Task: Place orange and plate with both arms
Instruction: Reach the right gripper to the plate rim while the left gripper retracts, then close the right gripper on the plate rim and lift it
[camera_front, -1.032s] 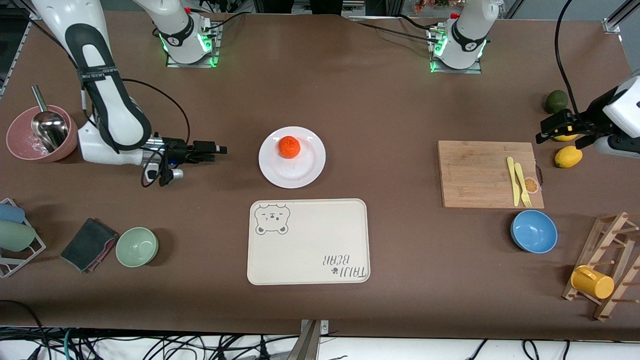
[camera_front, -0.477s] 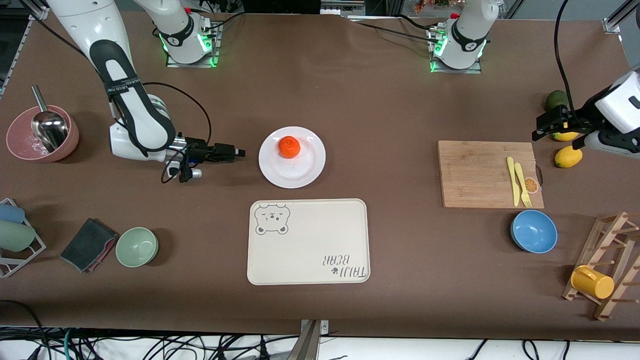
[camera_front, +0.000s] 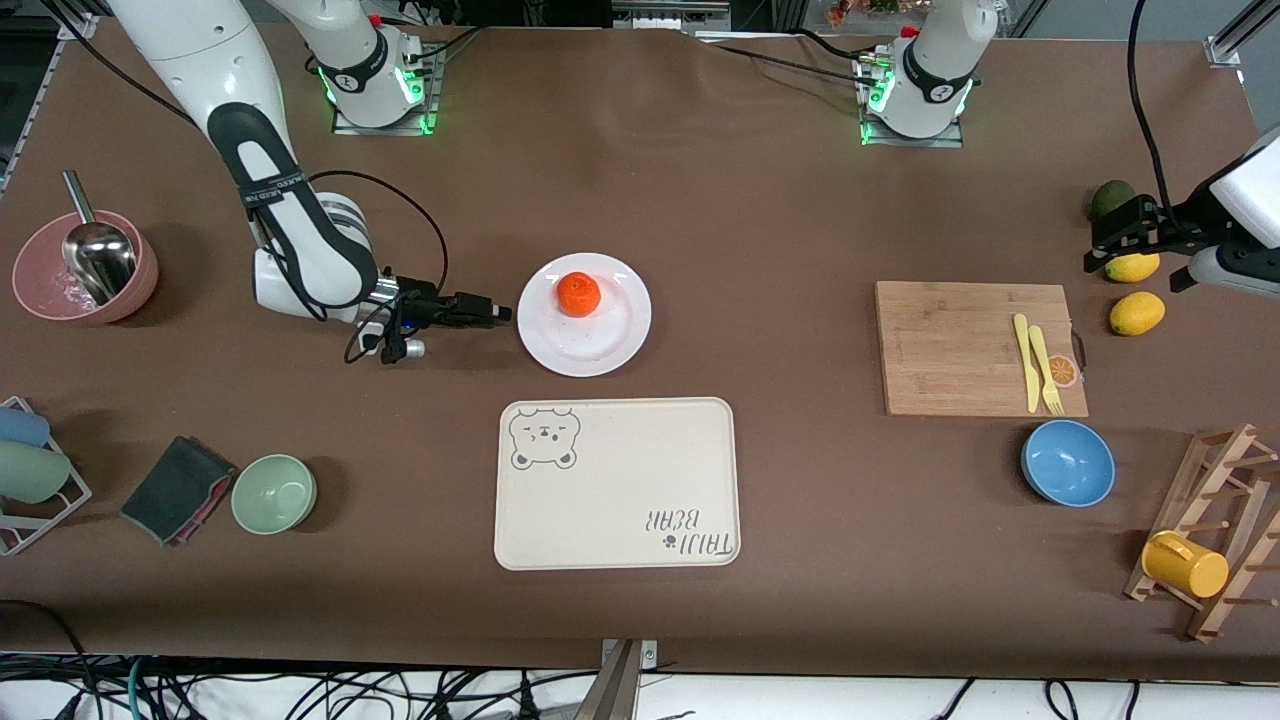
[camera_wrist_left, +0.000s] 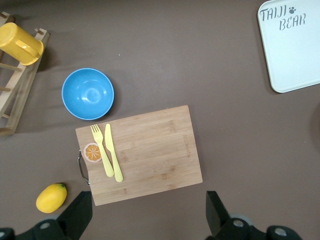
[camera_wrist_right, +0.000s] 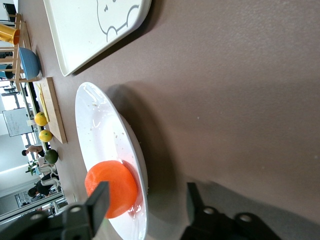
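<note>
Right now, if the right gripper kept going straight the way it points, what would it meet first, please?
Most likely the rim of the round white glossy plate: the right gripper, low beside it, points at its edge, fingers apart.

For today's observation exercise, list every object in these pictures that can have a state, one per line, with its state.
Small round orange: resting on the plate.
Round white glossy plate: flat on the table, holding the orange.
Right gripper: open, low beside the plate's rim.
Left gripper: open, over the yellow lemons.
Cream bear-print tray: empty.
Blue bowl: upright, empty.
Yellow mug: hung on the wooden rack.
</note>
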